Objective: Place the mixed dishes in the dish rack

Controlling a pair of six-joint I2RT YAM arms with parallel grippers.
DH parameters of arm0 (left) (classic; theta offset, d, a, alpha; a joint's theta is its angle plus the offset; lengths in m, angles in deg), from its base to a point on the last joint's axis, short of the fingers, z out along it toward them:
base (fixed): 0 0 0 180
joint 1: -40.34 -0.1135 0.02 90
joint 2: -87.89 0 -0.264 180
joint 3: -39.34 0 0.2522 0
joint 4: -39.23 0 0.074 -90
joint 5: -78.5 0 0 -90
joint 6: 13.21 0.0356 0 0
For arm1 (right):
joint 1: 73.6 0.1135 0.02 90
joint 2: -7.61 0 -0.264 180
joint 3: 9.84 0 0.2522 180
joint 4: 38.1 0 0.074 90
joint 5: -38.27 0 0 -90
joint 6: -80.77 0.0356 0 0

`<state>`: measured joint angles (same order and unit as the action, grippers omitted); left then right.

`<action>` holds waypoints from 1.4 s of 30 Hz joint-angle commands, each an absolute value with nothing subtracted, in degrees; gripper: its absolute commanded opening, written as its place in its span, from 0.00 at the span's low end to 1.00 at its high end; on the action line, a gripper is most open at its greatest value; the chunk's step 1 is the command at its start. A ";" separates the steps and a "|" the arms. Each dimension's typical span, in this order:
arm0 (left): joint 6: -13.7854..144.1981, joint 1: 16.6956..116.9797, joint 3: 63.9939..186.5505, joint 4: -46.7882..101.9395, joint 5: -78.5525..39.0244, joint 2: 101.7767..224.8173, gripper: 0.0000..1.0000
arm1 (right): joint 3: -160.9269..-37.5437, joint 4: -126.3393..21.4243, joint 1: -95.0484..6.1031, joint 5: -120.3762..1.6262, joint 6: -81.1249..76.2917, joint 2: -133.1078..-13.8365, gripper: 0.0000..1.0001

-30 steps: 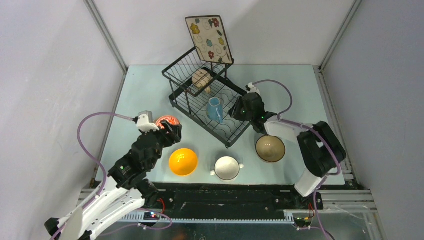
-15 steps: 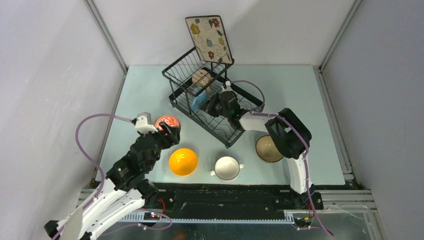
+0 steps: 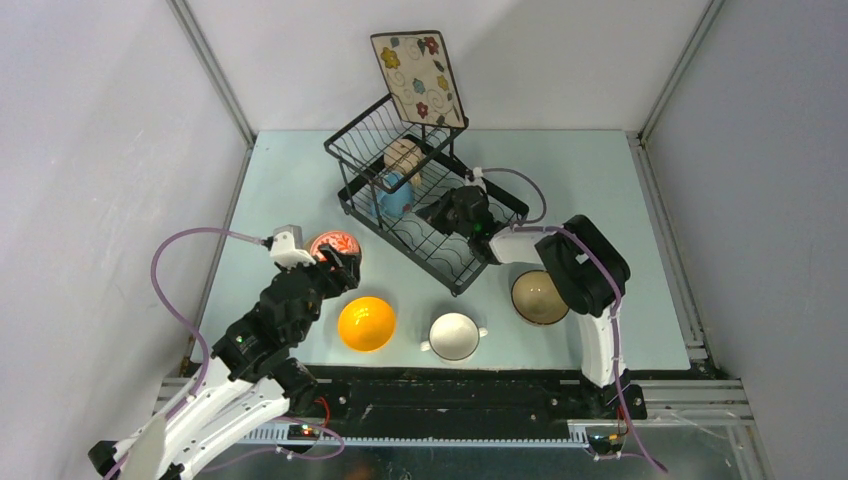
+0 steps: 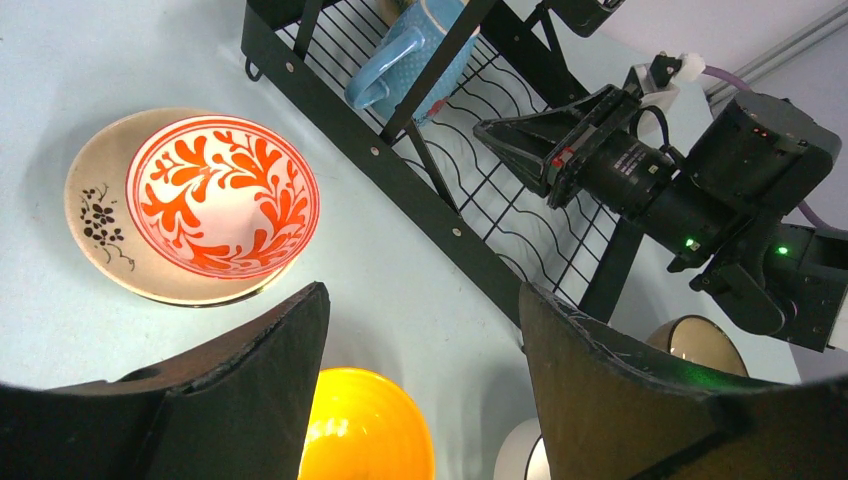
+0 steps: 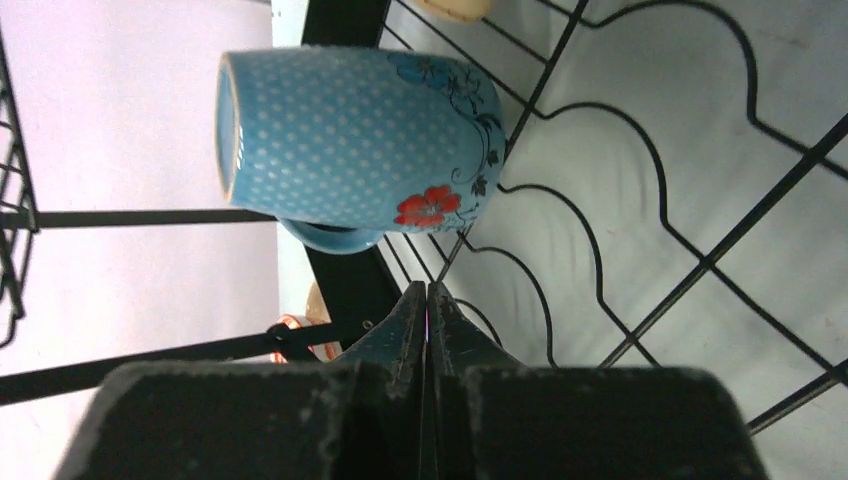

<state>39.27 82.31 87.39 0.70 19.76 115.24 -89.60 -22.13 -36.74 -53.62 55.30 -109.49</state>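
The black wire dish rack (image 3: 455, 262) holds the blue mug (image 3: 393, 196) on its side, the beige mug (image 3: 403, 155) under the upper basket and the square floral plate (image 3: 418, 77) upright at the back. My right gripper (image 3: 430, 212) is shut and empty over the tray section, just right of the blue mug (image 5: 360, 140); its tips (image 5: 428, 292) do not touch it. My left gripper (image 3: 345, 265) is open and empty, hovering (image 4: 420, 300) between the red-patterned bowl (image 4: 225, 195), which sits on the cream round plate (image 4: 100, 200), and the orange-yellow bowl (image 3: 366, 323).
The white two-handled bowl (image 3: 455, 335) and the tan bowl (image 3: 540, 296) stand on the table in front of the rack. The rack's front rail (image 4: 380, 160) runs between my left gripper and the right arm.
The blue mug has moved left across the rack tray toward the basket side. My right gripper followed it leftward, then drew back slightly. The left arm has barely moved.
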 commanded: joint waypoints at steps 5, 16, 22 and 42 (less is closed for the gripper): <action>38.84 82.06 88.39 0.74 21.01 114.69 0.76 | -99.26 -15.52 -35.77 -46.64 58.96 -116.22 0.02; 38.13 81.98 87.95 0.65 20.95 114.94 0.76 | -113.98 -22.41 -33.18 -46.79 61.09 -123.43 0.00; 37.85 81.99 87.11 2.20 19.42 115.47 0.76 | -96.27 -17.51 -35.59 -46.71 56.68 -109.70 0.06; 45.10 89.02 83.69 15.91 -6.21 136.34 0.76 | -57.25 -52.09 -32.94 -46.07 31.87 -50.39 0.23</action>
<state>40.08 87.71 82.58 9.66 0.11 131.94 -59.94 -38.87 -34.60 -46.89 37.38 -56.99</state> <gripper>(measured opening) 0.781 0.216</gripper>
